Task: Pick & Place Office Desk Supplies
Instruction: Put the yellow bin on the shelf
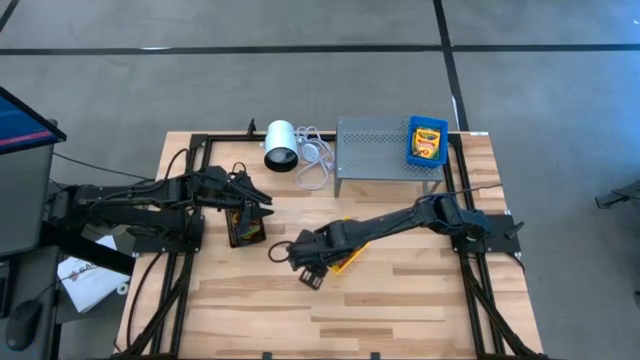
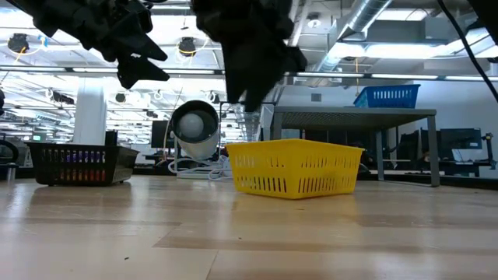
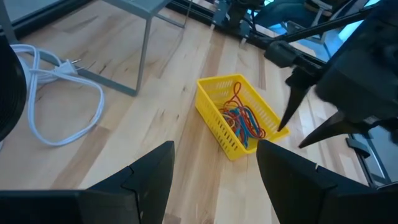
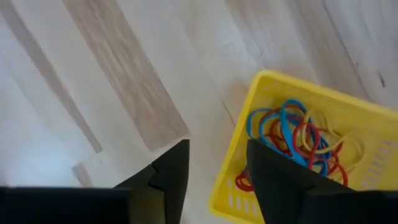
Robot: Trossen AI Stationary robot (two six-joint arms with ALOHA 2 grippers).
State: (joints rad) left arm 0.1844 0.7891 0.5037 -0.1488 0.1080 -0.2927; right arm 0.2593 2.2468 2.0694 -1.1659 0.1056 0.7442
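Note:
A yellow tray stands on the table's middle and holds a tangle of coloured rubber bands. My right gripper hangs open above the tray's near left corner, pointing steeply down, with nothing between its fingers. In the high view it covers most of the yellow tray. My left gripper is open and hovers above a black tray at the left. A crayon box lies in a blue tray on the grey rack.
The grey perforated rack stands at the far edge. A white cylinder with a white cable lies left of it. The black tray holds small coloured items. Bare wood lies along the near edge.

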